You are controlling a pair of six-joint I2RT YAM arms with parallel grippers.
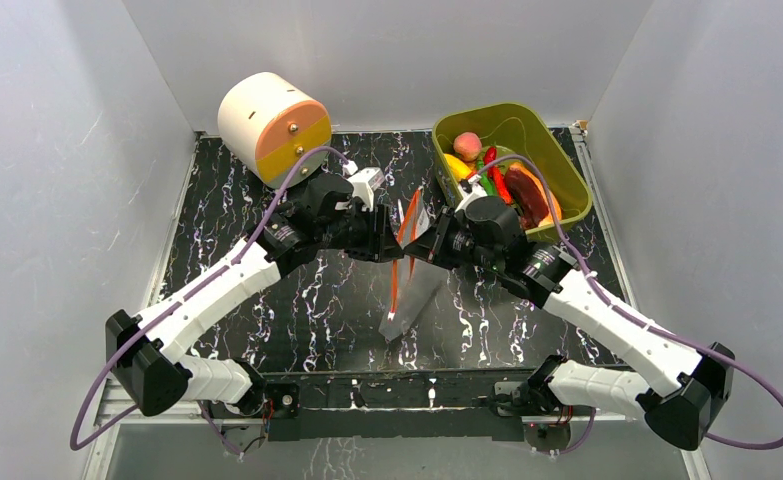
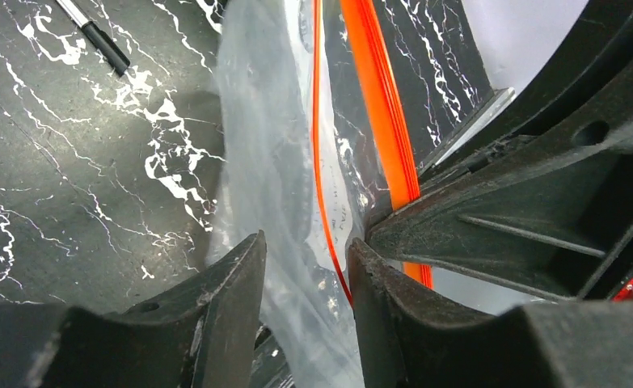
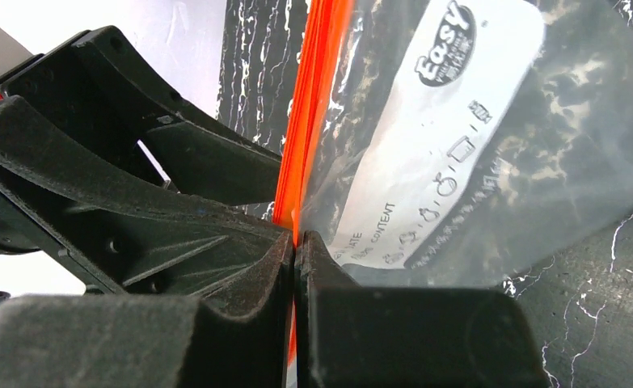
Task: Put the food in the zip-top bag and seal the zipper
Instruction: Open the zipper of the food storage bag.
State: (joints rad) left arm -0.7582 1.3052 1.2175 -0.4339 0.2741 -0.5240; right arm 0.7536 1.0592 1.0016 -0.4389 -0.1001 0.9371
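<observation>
The right gripper [image 3: 295, 246] is clamping the orange strip [image 3: 313, 97] of the bag [image 3: 474, 162]; the left gripper [image 2: 305, 255] is straddling the bag, jaws half apart. The food [image 1: 467, 147] is sitting in the tub [image 1: 552, 135] behind the right gripper.
</observation>
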